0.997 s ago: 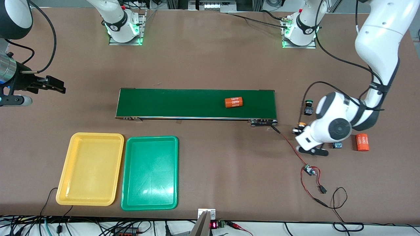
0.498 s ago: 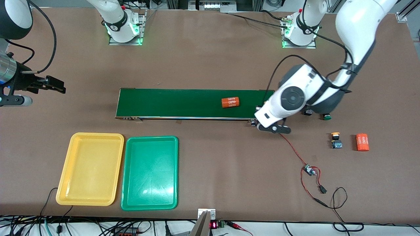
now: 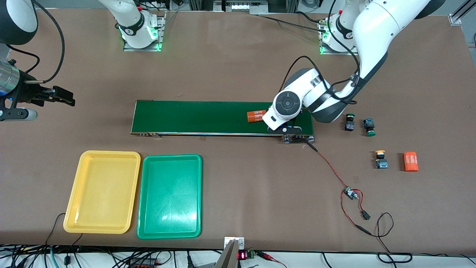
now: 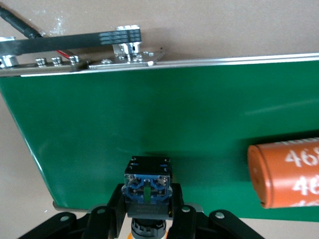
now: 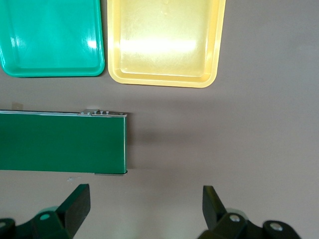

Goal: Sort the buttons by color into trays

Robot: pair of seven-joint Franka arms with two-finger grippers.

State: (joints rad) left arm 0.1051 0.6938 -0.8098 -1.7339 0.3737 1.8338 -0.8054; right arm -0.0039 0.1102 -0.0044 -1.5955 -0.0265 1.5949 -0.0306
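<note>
My left gripper [image 3: 287,130] is over the conveyor belt's end toward the left arm. It is shut on a button [image 4: 148,186] with a black-and-blue body; a sliver of orange cap shows below it. Two green-capped buttons [image 3: 349,121] [image 3: 369,126] and one yellow-capped button [image 3: 380,159] lie on the table past that end of the belt. The yellow tray [image 3: 102,191] and green tray [image 3: 170,196] lie side by side, empty, nearer the front camera than the belt. They also show in the right wrist view, yellow [image 5: 164,40] and green [image 5: 50,35]. My right gripper [image 3: 55,96] is open and empty and waits over the table at the right arm's end.
The long dark-green conveyor belt [image 3: 208,117] carries an orange numbered cylinder [image 3: 256,116] right beside my left gripper. Another orange cylinder [image 3: 411,161] lies beside the yellow-capped button. A red-and-black cable with a small circuit board [image 3: 349,192] runs from the belt's end toward the front camera.
My left arm has swung from the buttons at its end of the table to over the belt's end, carrying the button. The cylinder on the belt has drifted toward the right arm's end.
</note>
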